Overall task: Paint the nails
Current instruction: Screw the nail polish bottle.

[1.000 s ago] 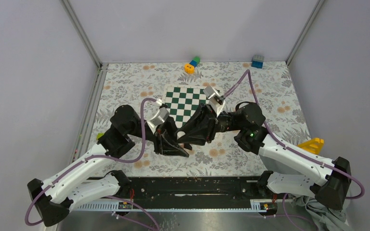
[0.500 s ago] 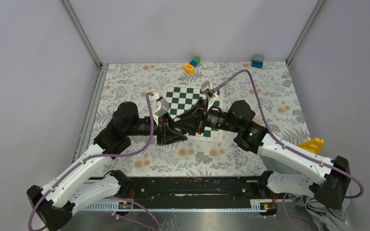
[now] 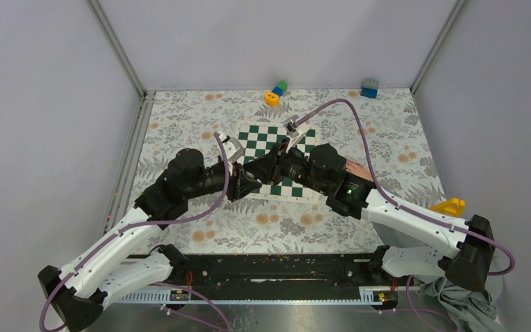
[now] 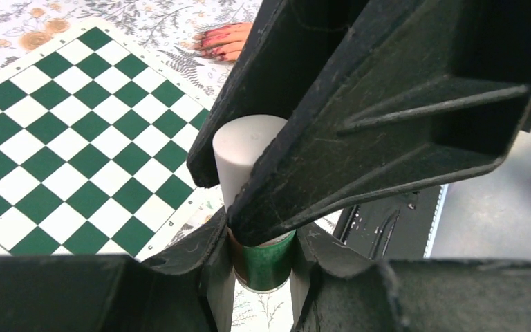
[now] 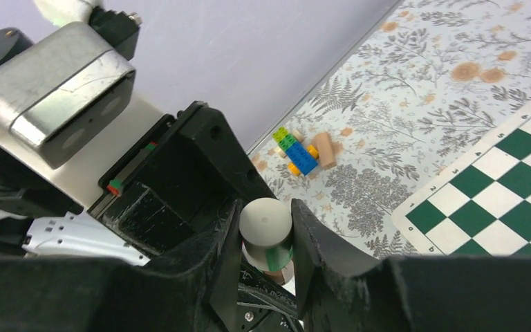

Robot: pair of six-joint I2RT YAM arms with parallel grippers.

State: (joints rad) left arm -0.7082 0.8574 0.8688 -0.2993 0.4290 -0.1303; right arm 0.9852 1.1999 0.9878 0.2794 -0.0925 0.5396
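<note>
Reddish-pink nails point(image 4: 206, 43) point toward the board point(image 4: 76, 138). The left end effector point(image 4: 263, 245) pinches a bottle point(image 4: 263, 266) — the right end effector point(image 5: 266, 235), its cap point(image 4: 243, 152).

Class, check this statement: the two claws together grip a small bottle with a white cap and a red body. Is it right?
No. The body is green, not red, as the left wrist view shows. The left claw and right claw do together grip a small bottle with a white cap.
</note>
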